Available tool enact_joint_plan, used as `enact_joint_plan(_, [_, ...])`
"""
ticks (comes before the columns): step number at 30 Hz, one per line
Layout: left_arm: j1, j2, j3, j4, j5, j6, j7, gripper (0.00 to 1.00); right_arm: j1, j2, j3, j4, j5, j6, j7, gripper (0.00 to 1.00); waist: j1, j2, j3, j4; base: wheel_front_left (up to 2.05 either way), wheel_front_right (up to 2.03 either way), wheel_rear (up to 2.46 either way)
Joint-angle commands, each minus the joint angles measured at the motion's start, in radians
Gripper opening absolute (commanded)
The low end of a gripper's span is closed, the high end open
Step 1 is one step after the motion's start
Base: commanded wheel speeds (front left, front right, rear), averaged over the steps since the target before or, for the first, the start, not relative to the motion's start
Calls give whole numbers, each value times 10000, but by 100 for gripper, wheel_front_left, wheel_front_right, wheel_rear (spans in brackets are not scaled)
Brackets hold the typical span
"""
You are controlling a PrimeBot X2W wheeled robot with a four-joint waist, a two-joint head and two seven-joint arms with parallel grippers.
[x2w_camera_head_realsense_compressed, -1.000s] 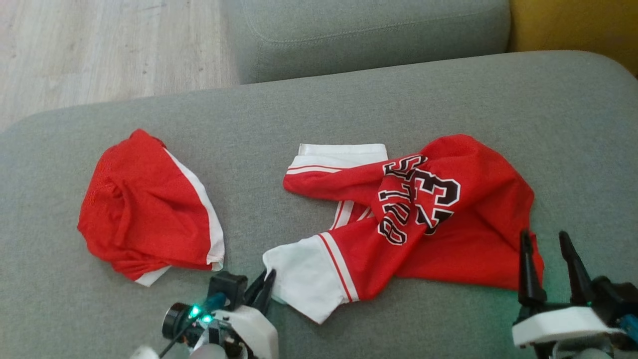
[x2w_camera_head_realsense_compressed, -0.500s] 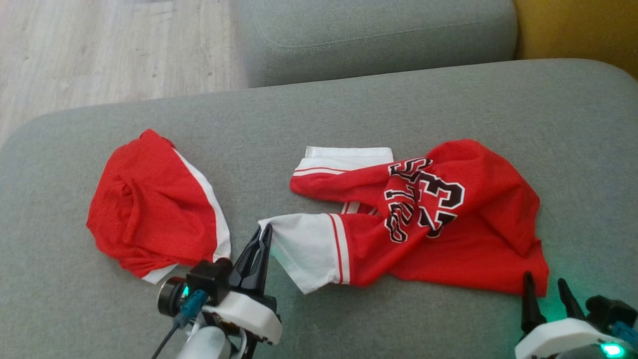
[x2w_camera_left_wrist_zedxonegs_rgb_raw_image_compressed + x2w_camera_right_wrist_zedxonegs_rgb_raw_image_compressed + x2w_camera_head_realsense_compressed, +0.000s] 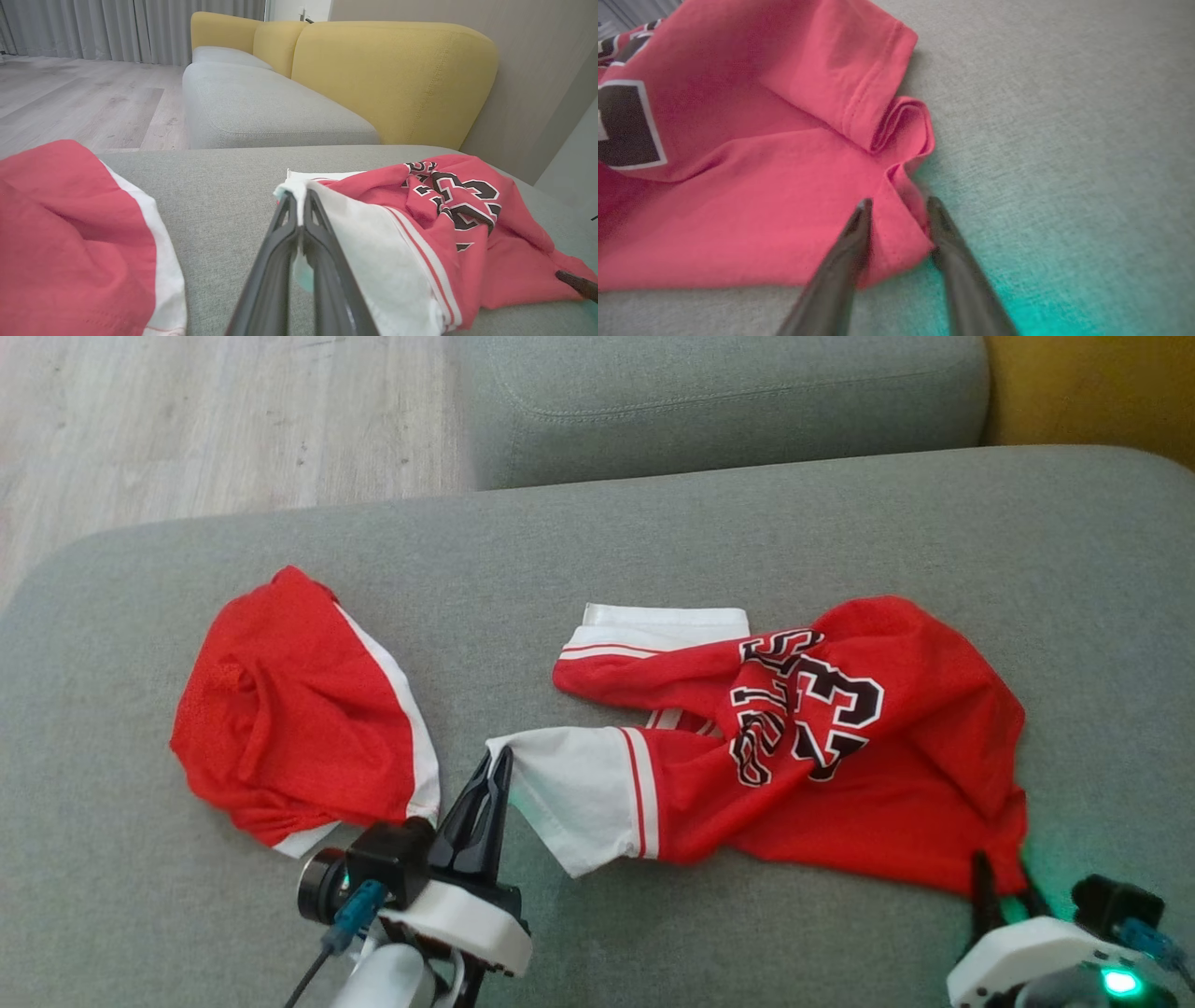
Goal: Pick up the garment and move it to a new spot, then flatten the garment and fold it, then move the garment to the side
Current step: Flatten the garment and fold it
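Garment (image 3: 822,775) sleeve: pinched in your left gripper (image 3: 495,763); another red cloth (image 3: 289,709) lies left of its fingers. Your right wrist view shows the right gripper (image 3: 899,201) parted astride the hem.

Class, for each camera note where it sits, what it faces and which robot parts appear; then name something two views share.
Head: high, looking down on the sofa seat and jersey; left gripper and right gripper at bottom.
Left wrist: low, along shut jaws pinching the white sleeve, toward the yellow backrest.
Right wrist: close over the jersey's corner, open jaws astride it.
Shared: the black number.
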Motion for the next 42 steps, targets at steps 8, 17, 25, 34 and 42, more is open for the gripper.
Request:
enact_joint_plan(8, [-491, 17, 709, -616, -938, -89, -31, 0, -686, -30, 862, -791, 419, -7, -294, 0, 0, 0, -176, -194, 0, 0, 0])
enact_joint_plan(17, [-2606, -39, 1749, -1628, -2519, -134, 1018, 0, -1918, -33, 1217, -4138, 543, -7, 885, 0, 0, 0, -564, -264, 0, 0, 0])
enact_joint_plan(25, [-5653, -95, 2288, -1890, -3059, 234, 1595, 0, -4456, -753, 1103, -5984, 1046, -7, 2167, 0, 0, 0, -795, -423, 0, 0, 0])
enact_joint_plan(34, [-6006, 100, 2515, -3200, -3342, 670, 2331, 0, -4863, -1384, 1214, -7415, 1219, -7, 2834, 0, 0, 0, -919, -448, 0, 0, 0])
enact_joint_plan(42, [-5027, 448, 2309, -5708, -3662, 1236, 3880, 0, -3719, -1105, 433, -9365, 743, -7, 3989, 0, 0, 0, -322, -562, 0, 0, 0])
